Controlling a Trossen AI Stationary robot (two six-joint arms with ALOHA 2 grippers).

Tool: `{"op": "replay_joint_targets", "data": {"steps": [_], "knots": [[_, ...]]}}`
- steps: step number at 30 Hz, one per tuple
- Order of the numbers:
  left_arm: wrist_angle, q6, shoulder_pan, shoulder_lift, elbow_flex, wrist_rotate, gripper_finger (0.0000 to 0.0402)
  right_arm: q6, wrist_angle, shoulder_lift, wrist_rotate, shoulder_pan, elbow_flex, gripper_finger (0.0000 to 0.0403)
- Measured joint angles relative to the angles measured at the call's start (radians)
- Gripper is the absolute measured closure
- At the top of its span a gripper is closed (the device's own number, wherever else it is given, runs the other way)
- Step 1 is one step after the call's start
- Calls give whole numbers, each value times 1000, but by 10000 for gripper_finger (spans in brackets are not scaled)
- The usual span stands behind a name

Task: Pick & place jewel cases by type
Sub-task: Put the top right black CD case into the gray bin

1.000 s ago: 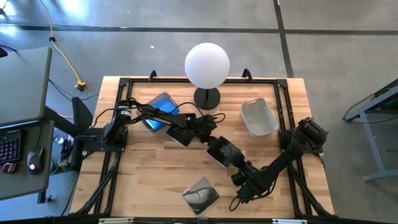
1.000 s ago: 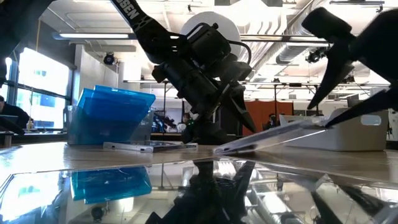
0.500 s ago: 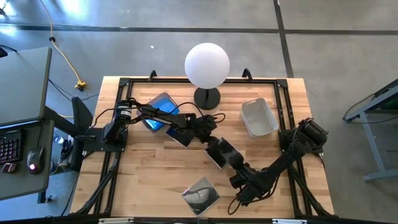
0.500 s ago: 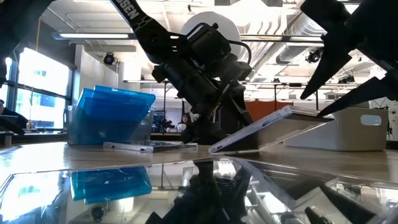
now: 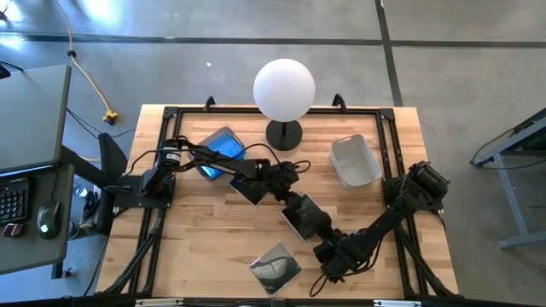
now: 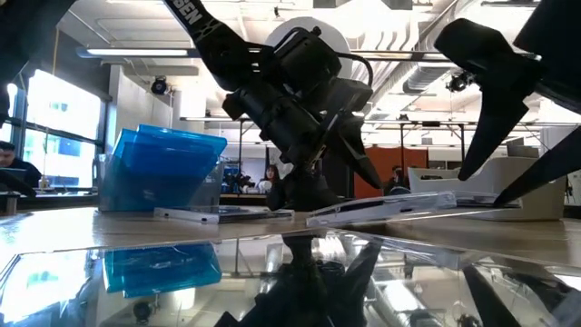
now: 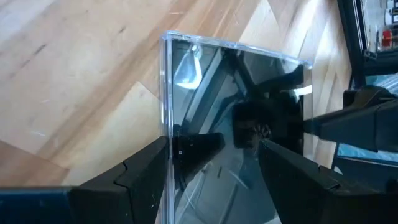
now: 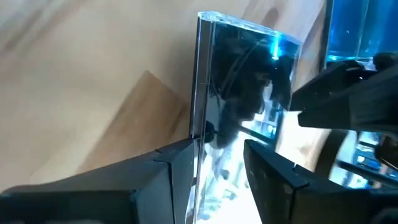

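Near the middle of the table (image 5: 196,230) lies the dark jewel case (image 5: 302,217) now being handled; the low view shows it almost flat, one end raised slightly off the wood. The right gripper (image 5: 316,234) reaches in from the front right and appears clamped on the case's near edge, one finger to each face. The left gripper (image 5: 286,198) meets the same case from the opposite side, its fingers spread wide and straddling the far edge without pinching it.

My reading is that this is the pick stage for one dark case, possibly a pass between the arms. The next move calls for one gripper alone to carry it: either the left closes and the right lets go, or the left backs away so the right can lift freely.

A second dark case (image 5: 250,188) lies just behind, partly under the left arm, and a third case (image 5: 275,266) sits near the front edge. The blue jewel cases (image 5: 220,149) stand together at the far left. An empty grey bin (image 5: 375,170) waits at the far right, with open wood between it and the held case. The lamp (image 5: 284,89) stands at the back, so a lift toward the bin should stay to the lamp's right
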Motion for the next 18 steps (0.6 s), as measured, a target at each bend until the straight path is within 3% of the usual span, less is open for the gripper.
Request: {"op": "replay_joint_targets", "data": {"steps": [5, 10, 14, 18], "knots": [[-16, 0, -36, 0, 2, -5, 160, -4, 95, 0, -28, -1, 0, 270], [-33, 0, -57, -1, 4, 18, 160, -102, 302, 0, -78, -1, 1, 270], [-59, 9, -58, -2, 5, 82, 160, -159, 442, 0, -84, -2, 3, 270], [-82, 40, -59, -3, 6, 135, 160, -210, 466, 0, -129, -3, 2, 270]]}}
